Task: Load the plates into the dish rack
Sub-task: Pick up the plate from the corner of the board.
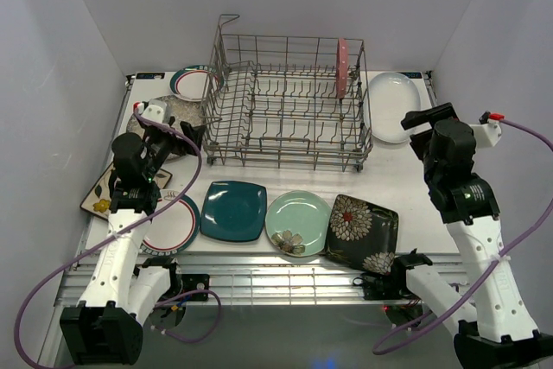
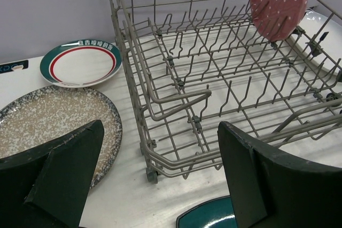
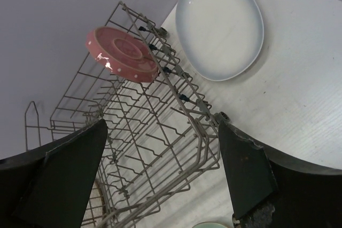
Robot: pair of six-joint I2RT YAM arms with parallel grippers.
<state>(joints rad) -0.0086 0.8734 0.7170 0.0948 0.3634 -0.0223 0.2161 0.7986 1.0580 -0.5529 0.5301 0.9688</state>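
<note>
**Dish rack**: grey wire with upright tines, raised sides and a tall looped handle at its back-left corner. It stands on the white tabletop, ahead of both grippers and between them.
- Contents: one item, the pink scalloped plate. It stands on edge among the tines at the rack's right end.
- The plate is ahead and to the left of the right gripper. It is across the whole rack from the left gripper.

**Left gripper:** jaws spread wide with nothing between them, poised at the rack's front-left corner.
- The speckled grey plate lies flat beneath its left finger.
- The far rimmed plate, white with green and red bands, lies flat just beyond the speckled one, ahead-left of the gripper.

**Right gripper:** jaws wide apart, holding nothing, off the rack's right side.
- The white oval plate lies flat just ahead of it, beside the rack's right wall. Whether the plate touches the wire cannot be told.

**Near row:** five plates lie flat behind both grippers, edge to edge.
- The cream flowered square plate and the near rimmed plate lie under the left arm.
- The teal square plate and the mint round plate lie mid-row.
- The black floral square plate lies behind-left of the right gripper.
</note>
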